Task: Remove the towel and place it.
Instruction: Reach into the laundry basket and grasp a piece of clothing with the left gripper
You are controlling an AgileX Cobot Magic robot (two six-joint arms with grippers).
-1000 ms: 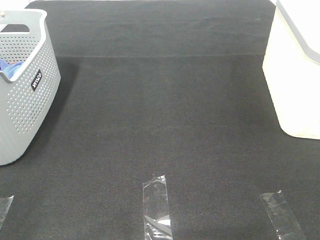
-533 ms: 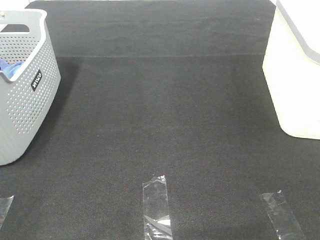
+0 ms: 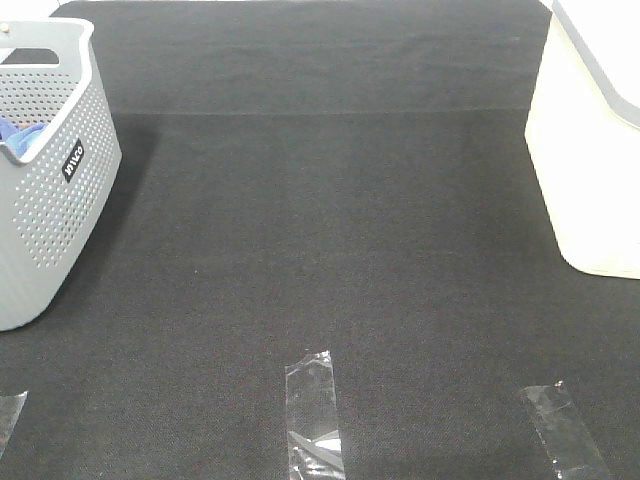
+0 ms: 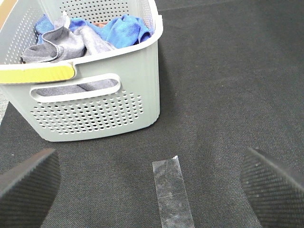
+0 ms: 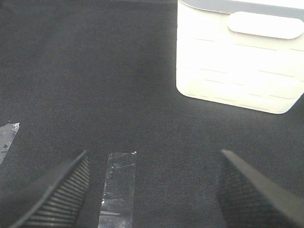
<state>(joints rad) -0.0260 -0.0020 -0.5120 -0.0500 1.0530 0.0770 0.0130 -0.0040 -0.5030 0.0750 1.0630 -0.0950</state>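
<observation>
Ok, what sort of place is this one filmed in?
Probably a lab bench staged for laundry sorting, not a home: a black mat marked with clear tape strips, a perforated grey basket holding the towel and a blue cloth, and a white bin opposite.

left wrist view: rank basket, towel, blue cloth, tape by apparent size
1. basket
2. towel
3. tape and blue cloth look about alike; the cloth is partly hidden, and the tape is nearer the camera
</observation>
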